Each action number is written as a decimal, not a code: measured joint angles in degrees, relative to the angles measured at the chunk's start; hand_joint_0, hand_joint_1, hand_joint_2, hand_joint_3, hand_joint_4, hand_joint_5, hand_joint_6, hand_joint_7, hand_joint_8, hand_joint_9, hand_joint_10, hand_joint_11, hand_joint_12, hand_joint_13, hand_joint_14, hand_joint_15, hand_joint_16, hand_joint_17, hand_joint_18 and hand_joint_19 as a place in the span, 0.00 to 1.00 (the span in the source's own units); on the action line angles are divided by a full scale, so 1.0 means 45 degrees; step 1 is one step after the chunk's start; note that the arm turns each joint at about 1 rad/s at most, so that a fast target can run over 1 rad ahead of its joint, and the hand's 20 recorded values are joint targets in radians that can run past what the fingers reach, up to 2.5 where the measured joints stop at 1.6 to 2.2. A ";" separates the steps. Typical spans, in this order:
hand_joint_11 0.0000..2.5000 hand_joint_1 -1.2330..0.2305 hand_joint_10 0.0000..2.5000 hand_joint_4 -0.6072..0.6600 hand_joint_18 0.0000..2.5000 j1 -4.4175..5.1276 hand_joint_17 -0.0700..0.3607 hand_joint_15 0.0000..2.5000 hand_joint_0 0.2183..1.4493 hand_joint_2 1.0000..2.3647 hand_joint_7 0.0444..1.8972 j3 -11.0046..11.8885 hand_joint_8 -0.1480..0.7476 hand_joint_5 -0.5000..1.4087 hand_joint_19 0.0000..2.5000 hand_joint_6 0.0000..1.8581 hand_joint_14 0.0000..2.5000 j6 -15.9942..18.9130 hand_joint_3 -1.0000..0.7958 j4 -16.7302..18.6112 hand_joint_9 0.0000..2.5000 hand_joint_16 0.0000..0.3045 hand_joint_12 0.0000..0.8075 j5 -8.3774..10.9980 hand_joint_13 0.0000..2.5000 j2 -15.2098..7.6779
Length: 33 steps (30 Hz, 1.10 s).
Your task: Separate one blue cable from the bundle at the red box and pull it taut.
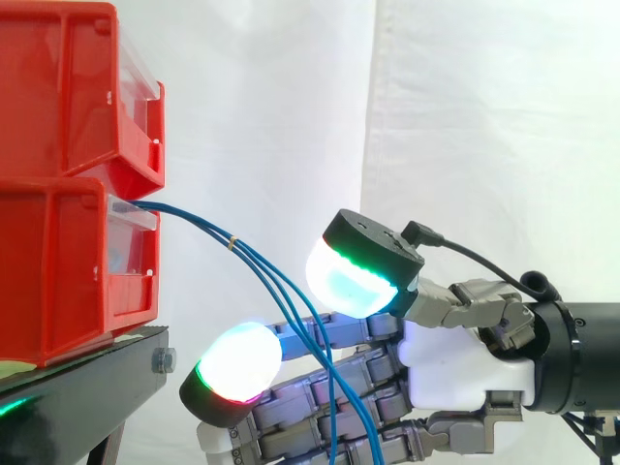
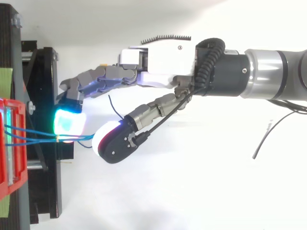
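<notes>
Starting from the back, we see a white curtain (image 1: pixel 484 126) behind everything. The arm (image 2: pixel 273 72) comes in level from the right, toward two red bins stacked at the left. The upper bin (image 1: pixel 68 87) sits on the lower bin (image 1: pixel 58 281), and both rest on a black stand (image 1: pixel 82 397).

The hand (image 1: pixel 455 363) reaches leftward, with its fingertips just right of the stand's edge. Its fingers (image 1: pixel 320 387) are partly curled toward the thumb's side, and the front pad glows white edged with green and magenta. The thumb (image 1: pixel 373 247) stands apart from them, its pad glowing white and cyan. We see a clear gap between thumb and fingers, so the hand is spread and pinches nothing.

The blue cables (image 1: pixel 194 221) leave the front of the lower bin as a tight bundle, then run rightward and slope down. A small yellow tie (image 1: pixel 232 242) binds them near the bin. Past the tie they fan into several strands that drop through the gap between thumb and fingers. They pass on the near side of the fingers and hang in a slack curve to the bottom edge. We cannot tell whether any strand touches the fingers.
</notes>
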 measured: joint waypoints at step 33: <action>0.09 0.40 0.00 0.67 0.10 0.0056 0.38 0.05 0.30 0.00 0.57 0.0154 0.47 0.18 0.15 0.27 0.00 -0.0004 0.29 0.0875 0.18 0.14 0.37 -0.0535 0.08 -0.0055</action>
